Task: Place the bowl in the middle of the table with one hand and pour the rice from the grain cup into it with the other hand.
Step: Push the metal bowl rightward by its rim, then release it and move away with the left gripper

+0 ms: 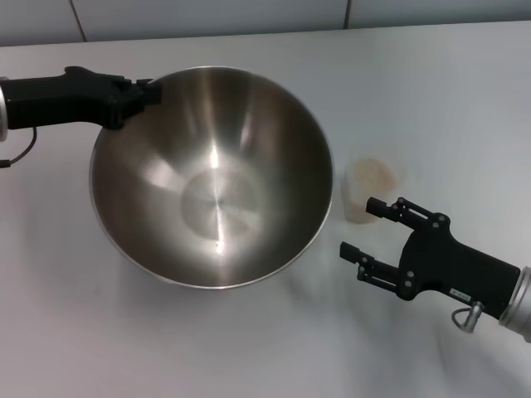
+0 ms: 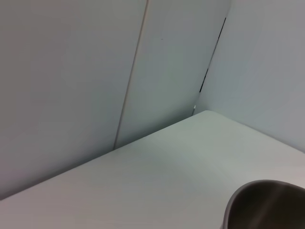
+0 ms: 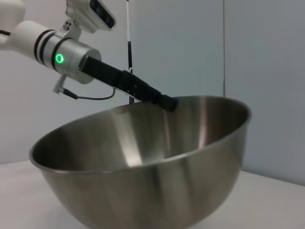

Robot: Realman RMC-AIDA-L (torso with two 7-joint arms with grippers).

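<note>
The large steel bowl (image 1: 211,178) is at the middle-left of the white table (image 1: 431,91) and is empty inside. My left gripper (image 1: 149,89) is shut on the bowl's far-left rim; it also shows in the right wrist view (image 3: 167,102). There the bowl (image 3: 143,162) sits with its rim tilted. A part of the bowl's rim (image 2: 267,202) shows in the left wrist view. The clear grain cup (image 1: 373,192) stands to the right of the bowl with rice (image 1: 373,174) in it. My right gripper (image 1: 358,225) is open, just in front of the cup, not touching it.
The wall panels (image 2: 95,71) rise behind the table's far edge (image 1: 249,33). White tabletop (image 1: 124,348) lies in front of the bowl and to the far right.
</note>
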